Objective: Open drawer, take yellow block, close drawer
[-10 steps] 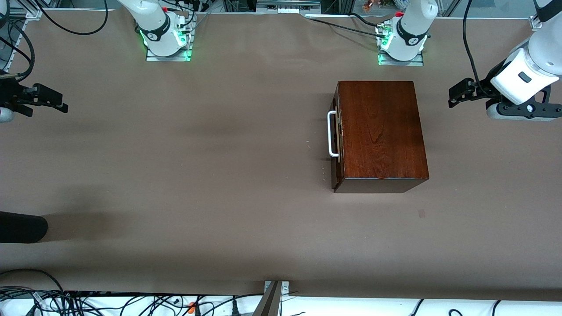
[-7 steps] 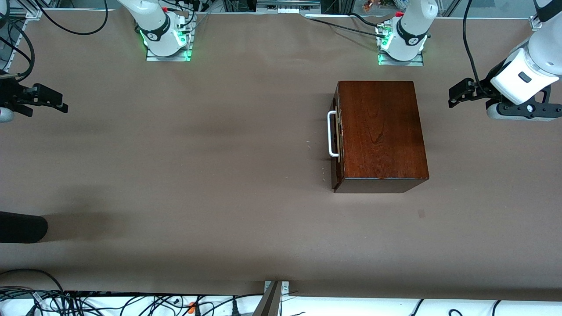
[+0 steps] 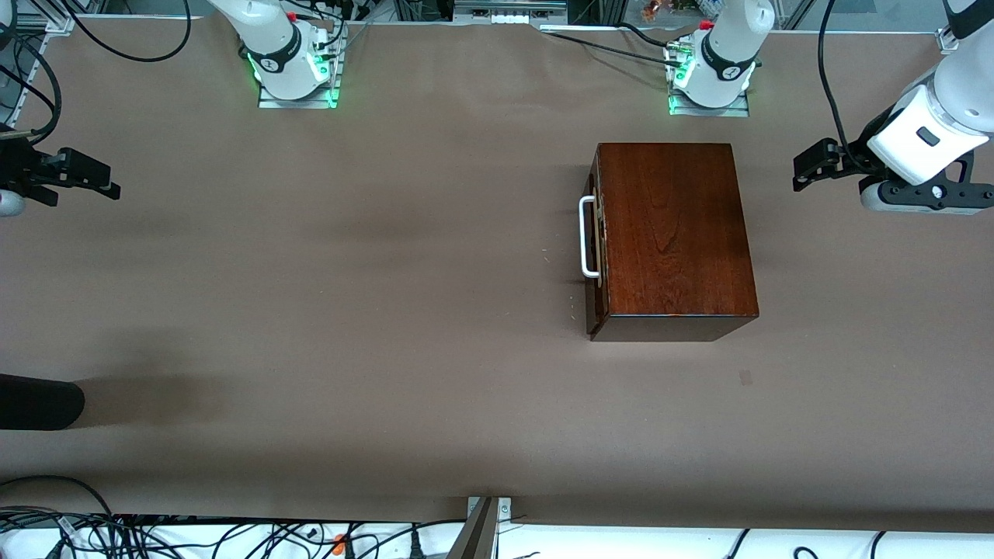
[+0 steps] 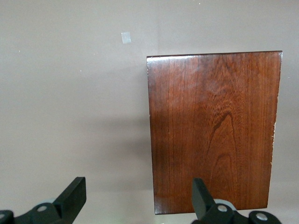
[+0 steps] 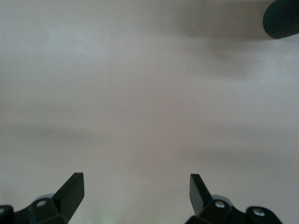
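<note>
Drawer [image 3: 595, 256] shut; both grippers [image 3: 808, 167] [image 3: 97, 180] wait, fingers apart.

— What's the table [image 3: 388, 310] like?
— Covered in plain brown, and a dark wooden box [image 3: 672, 233] sits on it toward the left arm's end, white handle [image 3: 588, 237] facing the right arm's end.
— Anything else?
— A small pale patch [image 3: 745, 378] nearer the camera.

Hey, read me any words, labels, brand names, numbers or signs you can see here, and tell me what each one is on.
None can be read.
Arm bases: small round dark marks, too small to read.
Box: bare wood, no text.
Handle: no text.
Table: a small blank patch, nothing written.
</note>
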You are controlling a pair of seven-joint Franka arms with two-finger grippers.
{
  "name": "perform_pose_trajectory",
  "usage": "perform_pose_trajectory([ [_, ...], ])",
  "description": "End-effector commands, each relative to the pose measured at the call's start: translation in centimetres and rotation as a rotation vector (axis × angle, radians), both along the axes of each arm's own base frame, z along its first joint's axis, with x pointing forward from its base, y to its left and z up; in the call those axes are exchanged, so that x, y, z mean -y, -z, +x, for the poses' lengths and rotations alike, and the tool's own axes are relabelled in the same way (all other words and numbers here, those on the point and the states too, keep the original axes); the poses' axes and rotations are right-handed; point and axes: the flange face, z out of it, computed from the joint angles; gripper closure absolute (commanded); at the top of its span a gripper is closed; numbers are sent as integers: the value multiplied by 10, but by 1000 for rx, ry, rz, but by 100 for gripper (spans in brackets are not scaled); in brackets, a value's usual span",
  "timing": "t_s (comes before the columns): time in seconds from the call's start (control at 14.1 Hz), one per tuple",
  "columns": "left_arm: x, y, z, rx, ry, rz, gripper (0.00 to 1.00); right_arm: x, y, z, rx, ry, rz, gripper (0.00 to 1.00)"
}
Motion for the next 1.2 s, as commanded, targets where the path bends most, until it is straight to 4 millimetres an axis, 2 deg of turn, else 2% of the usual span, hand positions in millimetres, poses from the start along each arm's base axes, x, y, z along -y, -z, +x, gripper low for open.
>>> perform_pose_trajectory([
  [0.0,1,-6,-1,31,18,-10,0,2,-4,-6,10,-10,1,0],
  [0.5,26,-26,-2,68,57,-10,0,2,-4,-6,10,-10,1,0],
  [0.57,43,-25,-5,66,87,-14,0,2,-4,-6,10,-10,1,0],
  [0.71,99,-15,-11,56,173,-6,0,2,-4,-6,11,-10,1,0],
  [0.99,140,-7,-15,46,119,6,0,2,-4,-6,10,-10,1,0],
  [1.06,156,-4,-19,40,109,6,0,2,-4,-6,10,-10,1,0],
  [1.13,182,0,-27,39,75,2,0,2,-4,-6,10,-10,1,0],
])
